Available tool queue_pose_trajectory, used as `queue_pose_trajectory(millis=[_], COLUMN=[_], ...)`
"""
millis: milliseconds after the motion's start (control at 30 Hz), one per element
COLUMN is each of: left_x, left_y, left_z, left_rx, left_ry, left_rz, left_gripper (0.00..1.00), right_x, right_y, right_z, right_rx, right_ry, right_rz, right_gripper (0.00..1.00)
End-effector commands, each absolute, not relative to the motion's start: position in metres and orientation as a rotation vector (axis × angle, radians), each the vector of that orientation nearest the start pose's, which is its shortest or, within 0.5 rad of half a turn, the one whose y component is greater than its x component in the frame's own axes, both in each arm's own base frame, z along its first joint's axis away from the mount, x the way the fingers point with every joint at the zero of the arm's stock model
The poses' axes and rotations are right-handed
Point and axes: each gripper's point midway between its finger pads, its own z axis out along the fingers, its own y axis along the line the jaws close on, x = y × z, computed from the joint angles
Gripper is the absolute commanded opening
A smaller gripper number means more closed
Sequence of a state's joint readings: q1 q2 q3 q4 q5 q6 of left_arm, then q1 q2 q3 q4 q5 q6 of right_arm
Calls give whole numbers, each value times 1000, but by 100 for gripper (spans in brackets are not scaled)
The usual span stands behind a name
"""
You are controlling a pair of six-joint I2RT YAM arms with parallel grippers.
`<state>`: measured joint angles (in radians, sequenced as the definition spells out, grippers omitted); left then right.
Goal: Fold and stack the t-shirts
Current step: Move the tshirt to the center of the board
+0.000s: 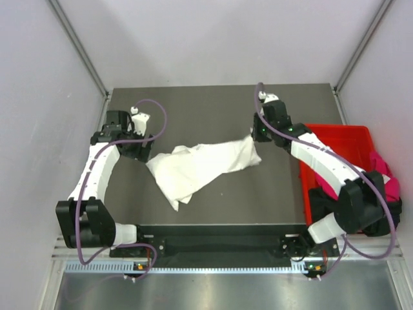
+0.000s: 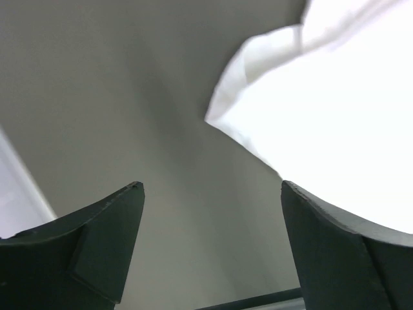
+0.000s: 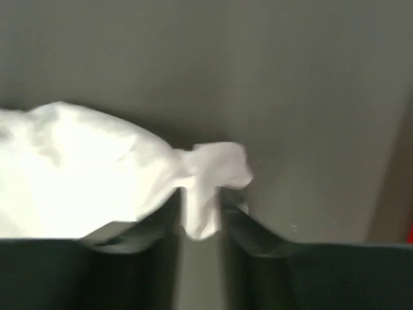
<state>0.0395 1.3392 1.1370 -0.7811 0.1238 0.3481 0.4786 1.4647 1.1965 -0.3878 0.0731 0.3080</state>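
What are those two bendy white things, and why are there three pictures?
Those are two robot arms, each ending in a two-finger pincher called a gripper. The big picture looks down from above on a dark table. The other two come from little cameras on the arms' wrists, so you see the fingers up close. A crumpled white t-shirt lies on the table. The right gripper pinches one bunched-up end of it. The left gripper is open beside the shirt's other end, holding nothing. At the right stands a red bin with a pink t-shirt inside.

Open tabletop [image 1: 193, 110] behind t-shirt [image 1: 200, 165]; red bin [image 1: 339, 134] right
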Motion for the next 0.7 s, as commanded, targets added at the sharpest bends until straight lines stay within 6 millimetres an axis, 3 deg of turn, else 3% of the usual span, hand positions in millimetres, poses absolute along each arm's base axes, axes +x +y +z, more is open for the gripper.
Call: queue_pose_trajectory(millis=[0, 67, 167, 233, 267, 300, 333, 467, 567, 600, 633, 667], left_x=[316, 312, 310, 316, 327, 333, 339, 383, 407, 409, 414, 413], left_y=[-13, -26, -39, -41, -40, -36, -35, -48, -56, -55, -53, -52], left_z=[140, 136, 128, 121, 121, 113, 111, 125, 124, 113, 114, 111], left_rx=[531, 556, 608, 630, 629, 608, 590, 535, 507, 470, 456, 447], left_ry=[2494, 2486, 2466, 2464, 2437, 2460, 2462, 2388, 2361, 2407, 2417, 2436], left_rz=[-143, -238, -325, -312, -284, -259, -255, -334, -387, -399, -387, -389], left_gripper=[89, 89, 89, 90, 90, 91, 91, 90, 90, 90, 89, 89], right_x=[388, 395, 382, 371, 357, 347, 338, 312, 316, 317, 323, 322], right_y=[148, 129, 138, 176, 194, 235, 251, 315, 338, 344, 351, 354], right_z=[165, 160, 158, 166, 158, 162, 159, 126, 107, 104, 108, 91], right_rx=[-13, 4, -84, -231, -379, -510, -595, -906, -956, -964, -960, -995], right_ry=[2319, 2351, 2362, 2301, 2290, 2207, 2170, 2073, 2051, 2048, 2037, 2065], right_rz=[102, -82, -147, -56, -6, 82, 102, 228, 256, 248, 245, 217], right_gripper=[50, 63, 68, 68, 67, 67, 66, 63, 63, 64, 64, 65])
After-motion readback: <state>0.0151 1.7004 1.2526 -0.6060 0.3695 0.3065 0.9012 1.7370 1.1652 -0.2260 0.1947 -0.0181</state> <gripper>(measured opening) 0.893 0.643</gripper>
